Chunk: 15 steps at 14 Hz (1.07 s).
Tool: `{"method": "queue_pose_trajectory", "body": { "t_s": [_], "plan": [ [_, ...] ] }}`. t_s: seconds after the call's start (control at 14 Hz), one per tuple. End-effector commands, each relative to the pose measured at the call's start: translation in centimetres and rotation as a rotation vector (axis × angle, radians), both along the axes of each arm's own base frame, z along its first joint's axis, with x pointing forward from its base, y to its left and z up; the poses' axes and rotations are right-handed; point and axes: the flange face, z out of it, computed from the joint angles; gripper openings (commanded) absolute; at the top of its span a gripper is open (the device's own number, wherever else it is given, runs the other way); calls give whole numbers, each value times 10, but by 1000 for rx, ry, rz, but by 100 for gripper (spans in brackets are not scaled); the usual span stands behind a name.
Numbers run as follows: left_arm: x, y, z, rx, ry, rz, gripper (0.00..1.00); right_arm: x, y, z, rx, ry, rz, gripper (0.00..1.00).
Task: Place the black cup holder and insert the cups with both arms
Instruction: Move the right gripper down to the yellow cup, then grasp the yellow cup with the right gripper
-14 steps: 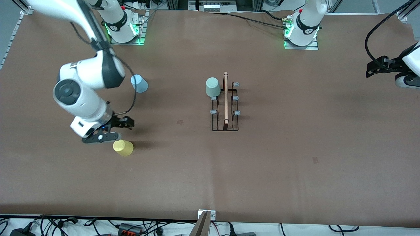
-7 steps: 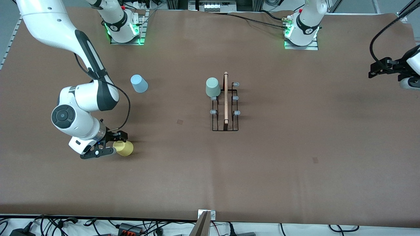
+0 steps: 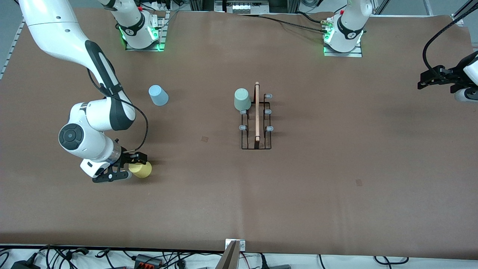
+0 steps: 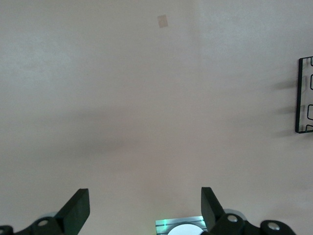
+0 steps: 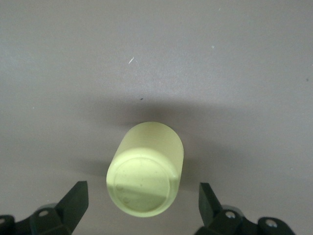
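Since a second ago the right gripper (image 3: 126, 167) has dropped from just above the yellow cup (image 3: 140, 169) to cup level, so its spread fingers now flank the cup; over the last half second it has barely shifted. Meanwhile the left gripper (image 3: 421, 80) has stayed up at the left arm's end of the table, waiting.

From the front camera, the yellow cup sits upside down on the brown table (image 3: 336, 186), partly between the right gripper's fingers, one nearer the camera and one farther, with the jaws not clamped on it. Well away from this gripper, toward the middle of the table, stands the black cup holder (image 3: 256, 123) with its wooden rod handle (image 3: 257, 112) running along the top. A mint green cup (image 3: 242, 99) sits inverted on one of its pegs, at the end farther from the camera. A light blue cup (image 3: 158, 95) stands upside down on the table, farther from the camera than the right gripper and apart from it.

From the left wrist camera, the left gripper (image 4: 144, 208) is wide open and empty, high over bare table, with one edge of the black cup holder (image 4: 304, 95) well off to the side.

From the right wrist camera, the right gripper (image 5: 142, 200) is open, and the yellow cup (image 5: 145, 169) lies centred between its fingers (image 5: 73, 203), its base toward the camera, a gap on each side.
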Motion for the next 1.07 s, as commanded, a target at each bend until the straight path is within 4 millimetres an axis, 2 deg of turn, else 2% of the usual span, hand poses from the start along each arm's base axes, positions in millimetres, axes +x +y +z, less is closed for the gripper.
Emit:
{"method": "queue_pose_trajectory", "body": {
  "t_s": [0.0, 0.14, 0.21, 0.29, 0.36, 0.5, 0.71, 0.79, 0.93, 1.0],
  "plan": [
    [0, -4, 10, -21, -14, -1, 100, 7, 0, -12, 19, -22, 18, 100],
    [1, -9, 10, -14, -15, 25, 100, 8, 0, -20, 22, -28, 20, 100],
    [1, -10, 10, -10, -15, 31, 100, 8, 0, -20, 21, -28, 22, 93],
    [1, -11, 10, -9, -15, 30, 100, 8, 0, -19, 23, -30, 22, 40],
    [1, -12, 11, -7, -16, 26, 100, 8, 3, -19, 23, -30, 27, 23],
    [1, -15, 11, -5, -16, 20, 100, 8, 5, -12, 21, -36, 33, 1],
    [1, -19, 11, -7, -18, 14, 100, 3, 10, 25, 6, -17, 48, 0],
    [2, -21, 11, 0, -18, 9, 100, -3, 18, 46, -2, 8, 53, 0],
    [2, -22, 12, 3, -22, 8, 100, -20, 47, 90, -11, 52, 39, 0],
    [3, -23, 16, 1, -28, 3, 100, -28, 64, 105, -14, 63, -9, 0]
  ]
}}
